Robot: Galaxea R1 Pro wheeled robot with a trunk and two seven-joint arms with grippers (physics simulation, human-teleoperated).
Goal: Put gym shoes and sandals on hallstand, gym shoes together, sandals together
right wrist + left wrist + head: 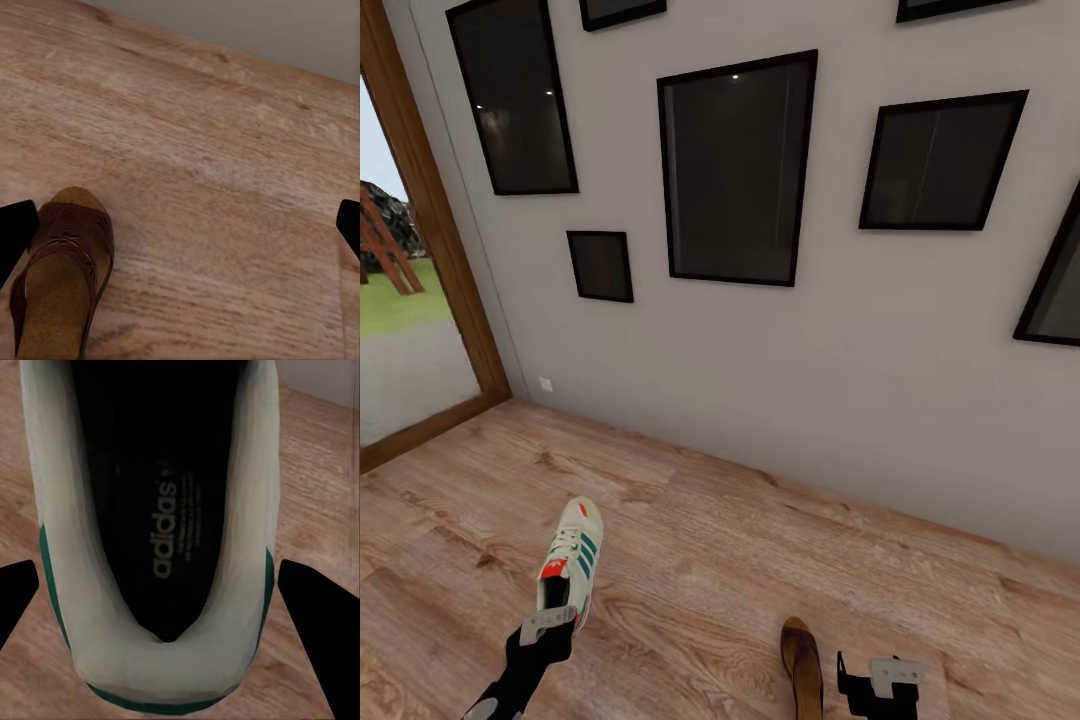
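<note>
A white gym shoe point(572, 558) with green stripes and a red-orange tongue points away from me, its heel between the fingers of my left gripper point(548, 626). In the left wrist view the shoe's heel opening point(161, 510) sits between both dark fingers point(319, 615), which touch its sides. One reddish-brown sandal point(802, 662) with a tan footbed lies on the wood-plank corridor floor point(760, 560), just left of my right gripper point(880, 682). That gripper is open, with the sandal point(64, 270) beside one finger and bare floor between them. The hallstand, the other shoe and the other sandal are out of view.
A grey wall point(760, 370) hung with several black-framed pictures point(735, 165) stands straight ahead. A wood-framed glass door point(420, 260) opens onto grass at the left. Wood floor stretches between me and the wall.
</note>
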